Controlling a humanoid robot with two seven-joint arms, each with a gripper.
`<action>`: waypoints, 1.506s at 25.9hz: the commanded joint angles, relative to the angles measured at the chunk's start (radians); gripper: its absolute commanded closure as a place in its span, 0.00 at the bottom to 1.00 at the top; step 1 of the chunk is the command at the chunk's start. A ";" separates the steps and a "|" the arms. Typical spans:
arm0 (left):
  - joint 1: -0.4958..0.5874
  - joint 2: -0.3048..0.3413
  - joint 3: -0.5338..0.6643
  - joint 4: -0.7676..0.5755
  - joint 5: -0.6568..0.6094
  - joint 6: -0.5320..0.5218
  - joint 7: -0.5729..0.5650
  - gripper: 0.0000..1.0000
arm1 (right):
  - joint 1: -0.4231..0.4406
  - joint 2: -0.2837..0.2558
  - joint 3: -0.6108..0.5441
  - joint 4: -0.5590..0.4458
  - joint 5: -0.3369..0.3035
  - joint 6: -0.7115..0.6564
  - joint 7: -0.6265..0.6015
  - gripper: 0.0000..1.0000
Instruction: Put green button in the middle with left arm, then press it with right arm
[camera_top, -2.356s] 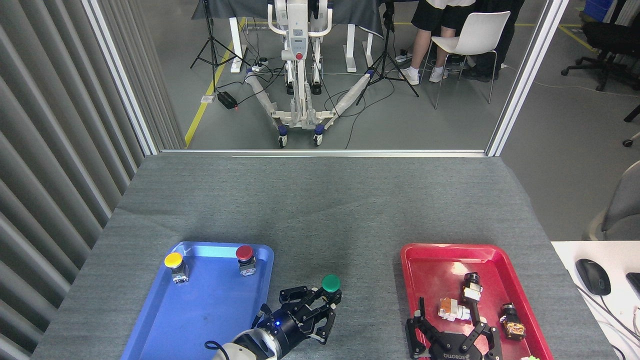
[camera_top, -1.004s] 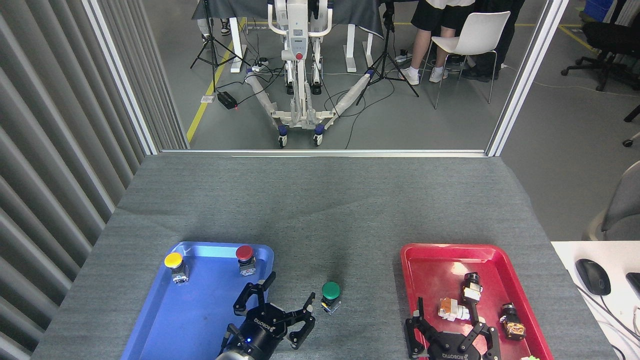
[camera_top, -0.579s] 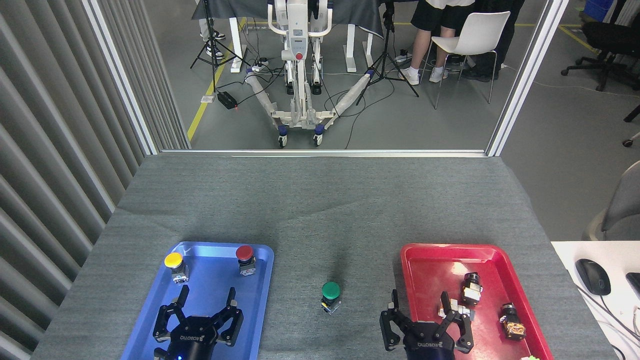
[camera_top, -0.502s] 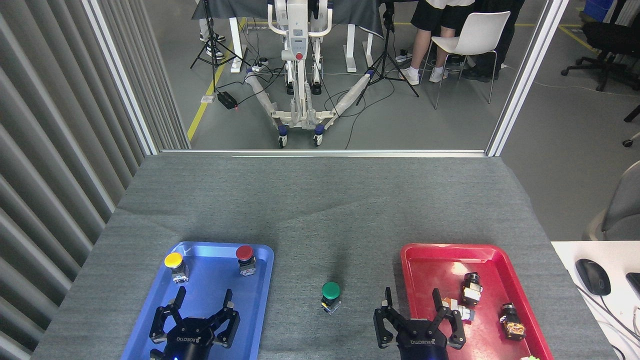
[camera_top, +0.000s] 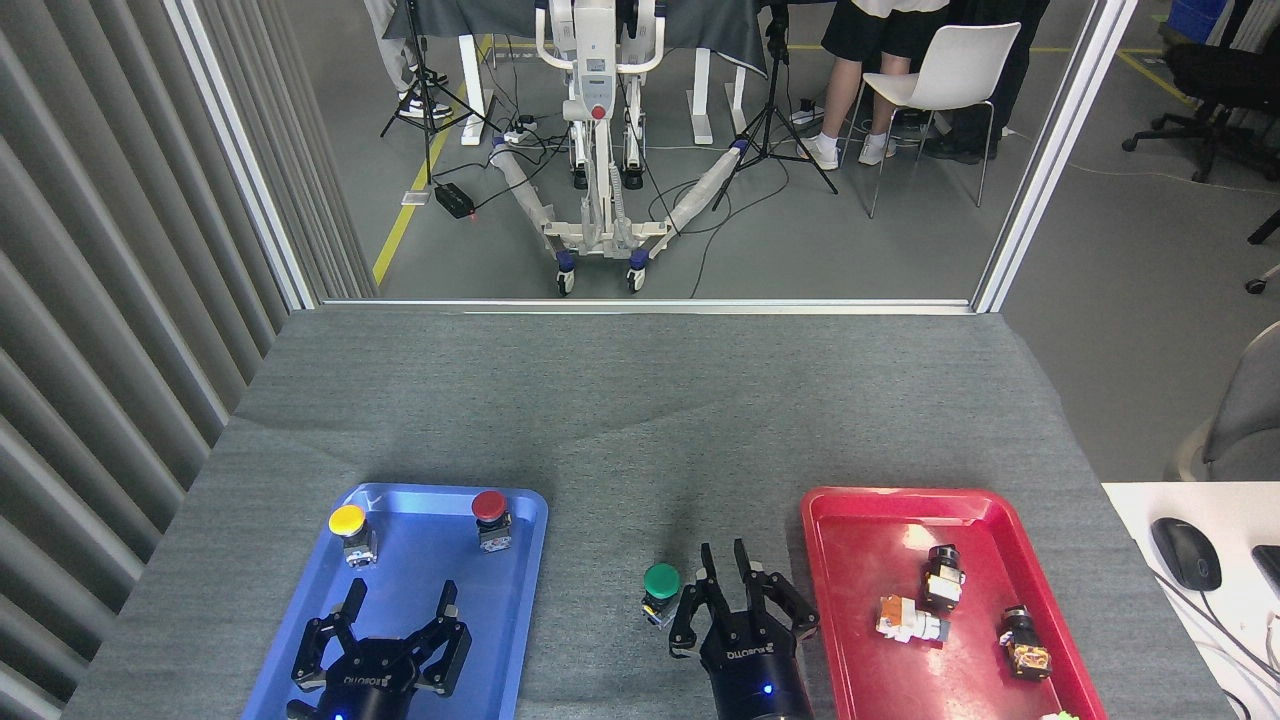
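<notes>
The green button (camera_top: 661, 581) stands upright on the bare grey cloth of the counter (camera_top: 640, 420), low in the frame and just left of centre, in the middle (camera_top: 670, 520) between the blue tray (camera_top: 520, 560) and the red tray (camera_top: 830, 540). It has not shifted over the last second.

The right tool (camera_top: 728, 567) has changed most. Half a second ago it sat at the red tray's left edge; now it has slid leftward onto the open cloth and sits just beside the button, on the button's right. Its fingers, spread wide before, have drawn much closer together, with only a narrow gap left between the tips. It grasps nothing, and one fingertip (camera_top: 706, 556) lies near the green cap, though I cannot tell whether they touch.

The left tool (camera_top: 402, 598) is released, fingers spread wide and empty, over the lower part of the blue tray at the bottom left, almost where it was half a second ago. The yellow button (camera_top: 347, 521) and red button (camera_top: 488, 506) stand unmoved at the tray's upper end. Small switch parts (camera_top: 910, 618) lie in the red tray.
</notes>
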 joint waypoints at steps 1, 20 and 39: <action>0.003 -0.001 0.013 0.000 0.020 0.000 -0.002 0.01 | -0.027 0.018 0.027 0.045 0.002 0.005 0.000 0.90; 0.001 -0.001 0.015 0.000 0.050 -0.001 -0.002 0.01 | -0.093 0.061 0.031 0.306 -0.010 0.002 -0.003 0.87; -0.001 0.000 0.019 -0.001 0.049 0.000 -0.015 0.01 | 0.037 -0.033 -0.135 -0.003 -0.015 -0.013 -0.009 0.01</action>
